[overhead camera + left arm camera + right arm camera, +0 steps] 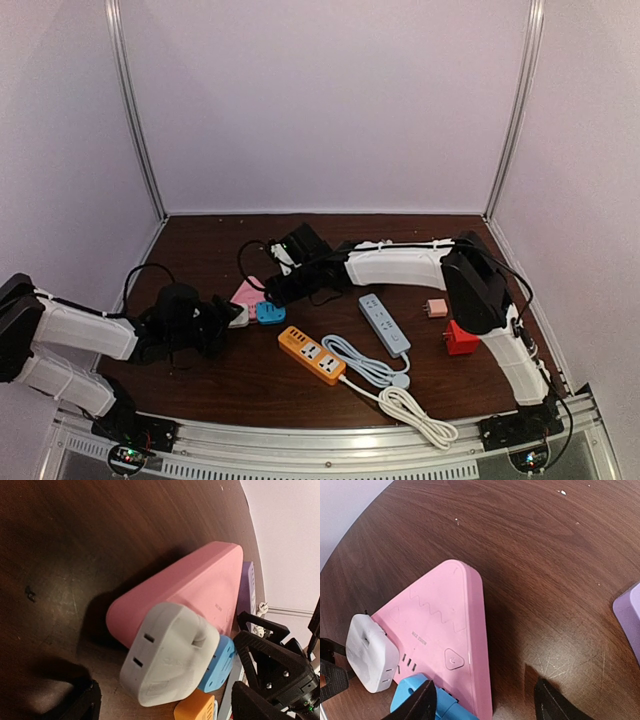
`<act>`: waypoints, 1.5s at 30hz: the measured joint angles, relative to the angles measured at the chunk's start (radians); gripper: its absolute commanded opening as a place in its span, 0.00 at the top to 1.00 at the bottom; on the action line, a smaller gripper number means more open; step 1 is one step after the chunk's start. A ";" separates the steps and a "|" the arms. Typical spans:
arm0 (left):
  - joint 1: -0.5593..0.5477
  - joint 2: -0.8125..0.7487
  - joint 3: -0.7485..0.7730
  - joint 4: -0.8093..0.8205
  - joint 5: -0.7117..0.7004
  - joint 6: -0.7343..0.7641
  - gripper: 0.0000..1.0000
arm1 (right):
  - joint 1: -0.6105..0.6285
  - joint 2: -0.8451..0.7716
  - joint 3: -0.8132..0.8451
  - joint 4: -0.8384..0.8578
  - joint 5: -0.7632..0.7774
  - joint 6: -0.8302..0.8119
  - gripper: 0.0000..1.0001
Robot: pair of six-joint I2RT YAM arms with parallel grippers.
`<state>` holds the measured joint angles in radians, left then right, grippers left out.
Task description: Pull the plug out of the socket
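Blue plug (405,687) half hidden by right gripper (485,702) (pink socket (445,625) visible)

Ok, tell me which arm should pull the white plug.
Left, probably: the left gripper, open, is right at the white plug, centred in its wrist view. The right gripper hangs over the pink socket by the blue plug, better for bracing.

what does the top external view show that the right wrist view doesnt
Only the top view: an orange power strip, a white power strip, a coiled white cable and a red block. Only the right wrist: the zigzag line and triangular button on the pink triangular socket. Both: that socket, with a white plug and a blue plug at its edge.
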<state>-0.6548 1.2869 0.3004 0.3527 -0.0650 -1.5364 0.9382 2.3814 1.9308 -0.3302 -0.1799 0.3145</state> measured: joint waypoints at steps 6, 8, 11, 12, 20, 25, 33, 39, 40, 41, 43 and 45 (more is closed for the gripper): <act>0.002 0.068 0.000 0.092 -0.008 -0.010 0.11 | 0.024 -0.028 -0.059 0.019 0.033 0.004 0.35; 0.010 0.084 0.001 0.115 -0.004 -0.009 0.14 | 0.035 -0.063 -0.124 0.021 0.039 0.010 0.35; 0.035 0.105 0.001 0.143 0.011 -0.003 0.18 | 0.056 -0.117 -0.209 0.029 0.043 0.033 0.36; 0.049 0.113 0.001 0.151 0.021 0.002 0.19 | 0.065 -0.134 -0.233 0.029 0.044 0.042 0.36; 0.108 0.137 0.087 0.076 0.138 0.111 0.33 | 0.105 -0.194 -0.296 0.030 0.064 0.108 0.36; 0.157 0.146 0.145 -0.026 0.209 0.201 0.39 | 0.082 -0.225 -0.288 0.039 0.077 0.144 0.45; 0.212 0.206 0.203 -0.124 0.293 0.317 0.43 | 0.065 -0.199 -0.147 0.073 -0.025 0.175 0.82; 0.222 0.237 0.224 -0.104 0.345 0.351 0.46 | 0.066 -0.148 -0.111 0.095 -0.082 0.190 0.90; 0.222 0.240 0.224 -0.098 0.352 0.354 0.46 | 0.066 -0.134 -0.109 0.096 -0.086 0.192 0.90; 0.222 0.244 0.224 -0.091 0.357 0.354 0.46 | 0.065 -0.123 -0.109 0.096 -0.088 0.194 0.91; 0.223 0.254 0.224 -0.069 0.371 0.356 0.48 | 0.061 -0.096 -0.109 0.096 -0.093 0.203 0.92; 0.224 0.265 0.224 -0.047 0.382 0.356 0.50 | 0.056 -0.071 -0.109 0.097 -0.103 0.214 0.94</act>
<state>-0.4309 1.5520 0.5240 0.3054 0.3172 -1.1805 0.9943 2.3100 1.8217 -0.2329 -0.2825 0.5285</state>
